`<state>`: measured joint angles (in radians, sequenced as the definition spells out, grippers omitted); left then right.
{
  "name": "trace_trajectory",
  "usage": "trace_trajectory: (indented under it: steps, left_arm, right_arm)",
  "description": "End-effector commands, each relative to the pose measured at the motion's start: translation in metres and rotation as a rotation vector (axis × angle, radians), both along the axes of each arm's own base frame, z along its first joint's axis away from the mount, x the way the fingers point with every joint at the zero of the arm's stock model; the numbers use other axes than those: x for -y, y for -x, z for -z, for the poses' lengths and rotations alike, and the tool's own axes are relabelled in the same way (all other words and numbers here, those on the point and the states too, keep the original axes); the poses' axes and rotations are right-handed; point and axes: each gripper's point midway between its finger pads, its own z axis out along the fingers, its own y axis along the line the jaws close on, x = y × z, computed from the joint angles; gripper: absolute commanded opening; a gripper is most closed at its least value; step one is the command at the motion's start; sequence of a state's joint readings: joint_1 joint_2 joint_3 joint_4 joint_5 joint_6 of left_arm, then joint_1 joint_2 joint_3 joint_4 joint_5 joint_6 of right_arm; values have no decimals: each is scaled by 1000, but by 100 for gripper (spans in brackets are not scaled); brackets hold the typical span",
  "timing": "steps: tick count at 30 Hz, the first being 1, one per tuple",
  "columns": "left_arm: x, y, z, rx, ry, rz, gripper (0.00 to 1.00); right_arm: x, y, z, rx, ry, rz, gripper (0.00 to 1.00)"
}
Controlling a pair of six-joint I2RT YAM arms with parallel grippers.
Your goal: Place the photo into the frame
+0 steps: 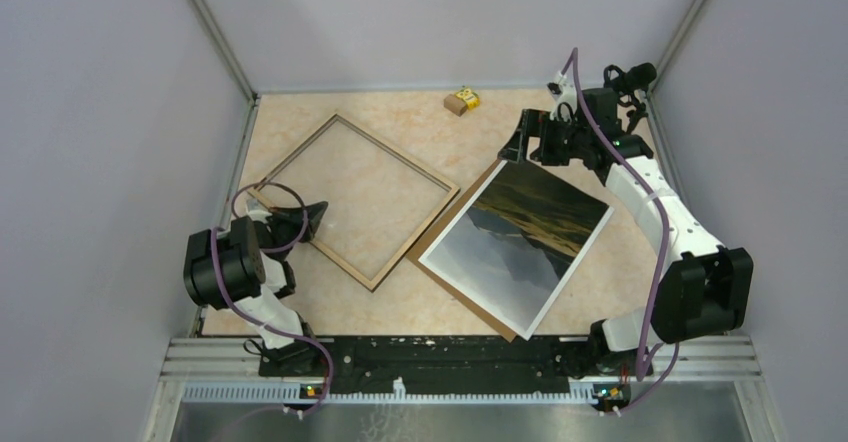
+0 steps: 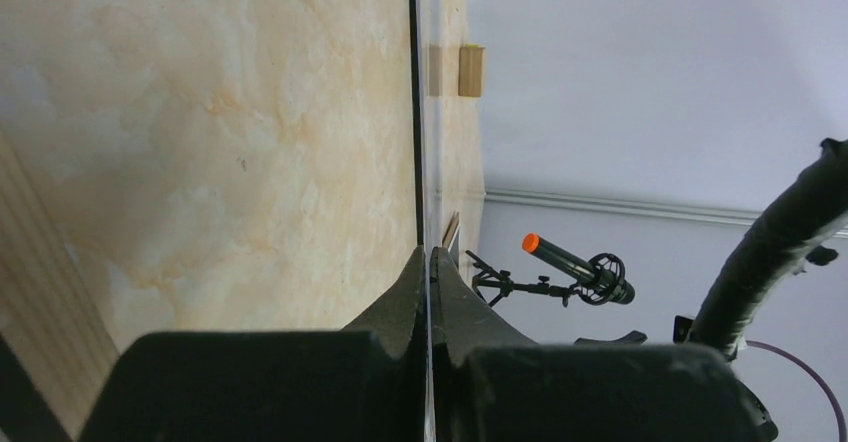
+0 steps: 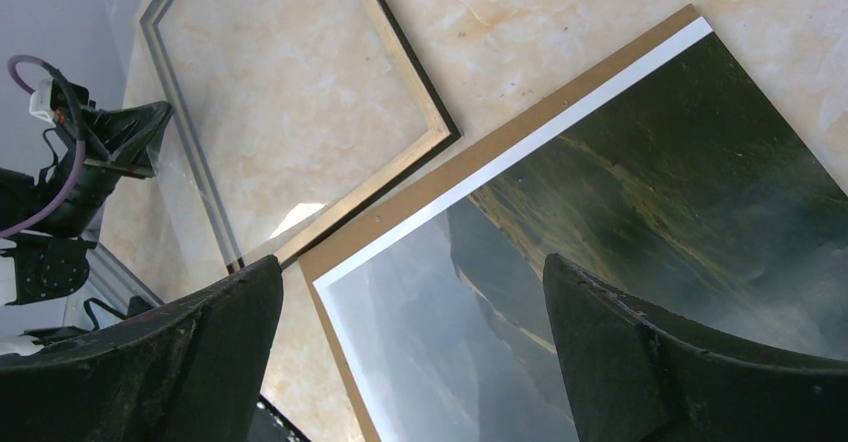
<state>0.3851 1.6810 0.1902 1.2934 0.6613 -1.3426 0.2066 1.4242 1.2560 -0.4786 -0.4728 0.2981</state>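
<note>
pale marbled table boxed in by plain lavender-grey walls, with the frame and the photo lying flat side by side.

the tabletop is smooth cream with peach veining, edged at the near side by a ribbed aluminium rail; a small yellow-and-tan block sits by the far wall. the frame, a thin rectangle turned like a diamond, lies left of centre with its light-wood rim up and a black outer edge. just beside its right corner the glossy photo, grey mountains and dark gold-streaked land under a grey sky with a narrow white border, rests on a plain brown backing board that peeks out along its left sides. the left gripper has its fingers pressed together on the thin edge of a clear pane at the frame's near-left side. the right gripper hangs over the photo's far corner, fingers spread wide, holding nothing.
</note>
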Motion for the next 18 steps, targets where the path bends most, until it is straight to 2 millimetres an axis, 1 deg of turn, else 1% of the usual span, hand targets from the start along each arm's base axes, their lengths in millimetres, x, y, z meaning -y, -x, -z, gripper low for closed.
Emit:
trace_trajectory:
  steps: [1, 18]
  left_arm:
    - [-8, -1, -9, 50, -23, -28, 0]
    - [-12, 5, -3, 25, -6, -47, 0]
  right_arm:
    - [-1, 0, -22, 82, -22, -9, 99]
    - [-1, 0, -21, 78, -26, -10, 99]
